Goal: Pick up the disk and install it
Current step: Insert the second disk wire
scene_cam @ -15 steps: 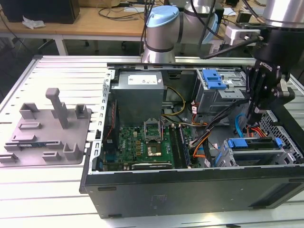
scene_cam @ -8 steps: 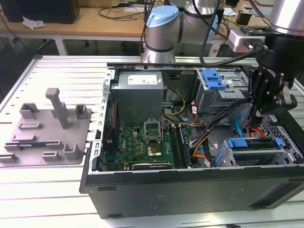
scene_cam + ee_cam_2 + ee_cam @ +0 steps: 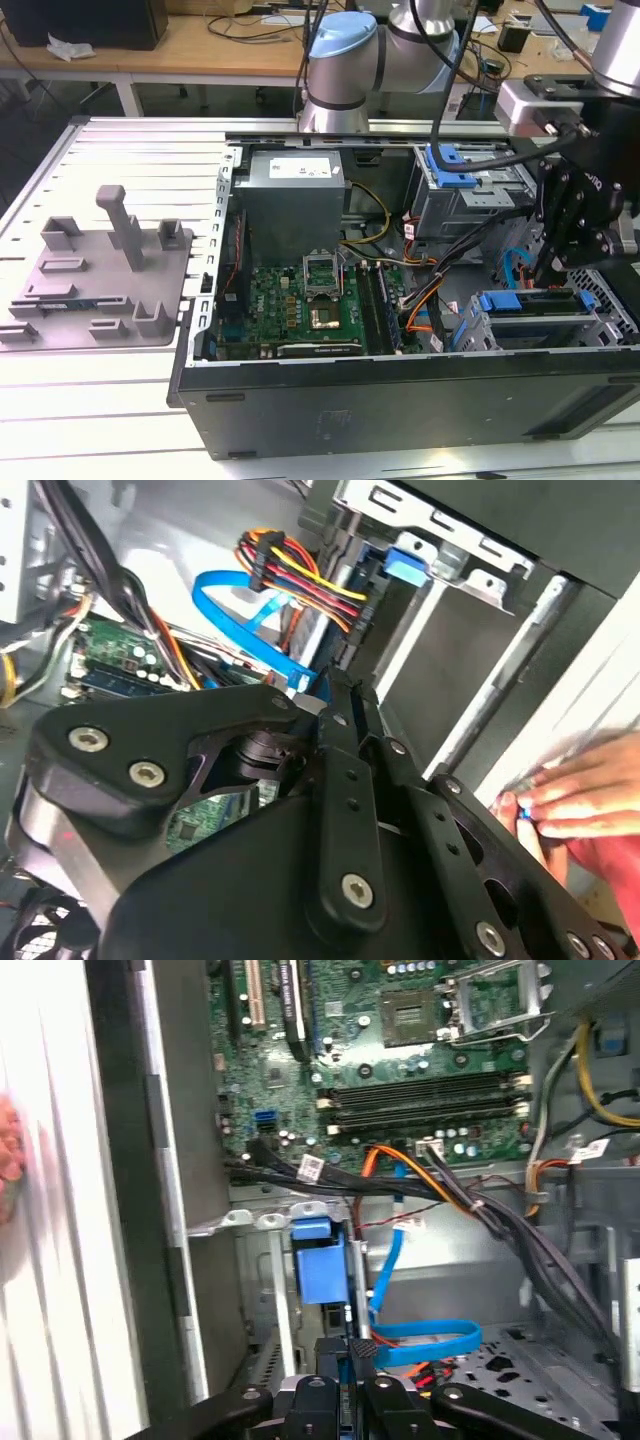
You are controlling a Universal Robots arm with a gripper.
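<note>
The disk (image 3: 530, 305), black with a blue bracket at both ends, lies in the drive cage at the open computer case's front corner, on the exterior view's right. My black gripper (image 3: 552, 272) hangs straight over it, touching its top edge. In the first wrist view the gripper (image 3: 347, 1360) has its fingers nearly together with a thin blue strip between them, just behind the disk's blue bracket (image 3: 320, 1270). The second wrist view shows the gripper's black linkage (image 3: 300, 810) over the same bay.
A second drive cage (image 3: 470, 185) with a blue handle stands behind the gripper. Orange, black and blue cables (image 3: 430, 1340) run beside the bay. A grey stand with posts (image 3: 100, 270) sits on the exterior view's left. A person's hand (image 3: 580, 790) rests outside the case wall.
</note>
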